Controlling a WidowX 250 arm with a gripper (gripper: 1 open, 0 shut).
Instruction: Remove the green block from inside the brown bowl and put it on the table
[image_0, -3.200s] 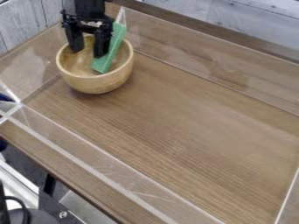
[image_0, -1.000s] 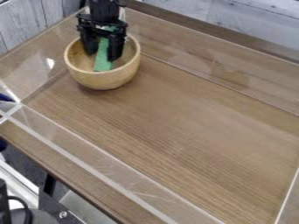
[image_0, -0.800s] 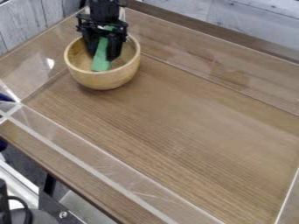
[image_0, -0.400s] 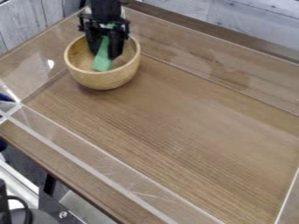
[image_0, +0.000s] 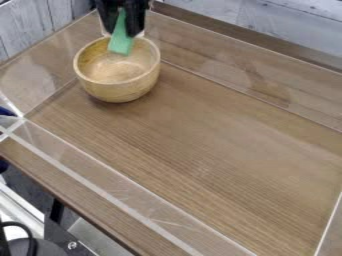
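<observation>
Above the brown bowl (image_0: 116, 70), at the far left corner of the table (image_0: 214, 140), the gripper (image_0: 123, 18) hangs with its dark fingers clamped on either side of the green block (image_0: 122, 36), which dangles upright from them with its lower end just over the bowl's far rim. A moment ago the block was leaning down inside the bowl with the fingers straddling it; since then the jaws have pinched in on it and the arm has risen, so the block has come clear and the bowl's hollow now shows bare tan wood all the way across. The bowl itself sits where it was, not dragged along. That means the removal half of the job looks done, and what remains is the placing: carrying the block sideways past the rim to open wood and lowering it until it rests flat. Because the block is long and held near its top, it may swing or tip as it touches down, so a gentle descent well away from the bowl and the clear side walls seems wise
</observation>
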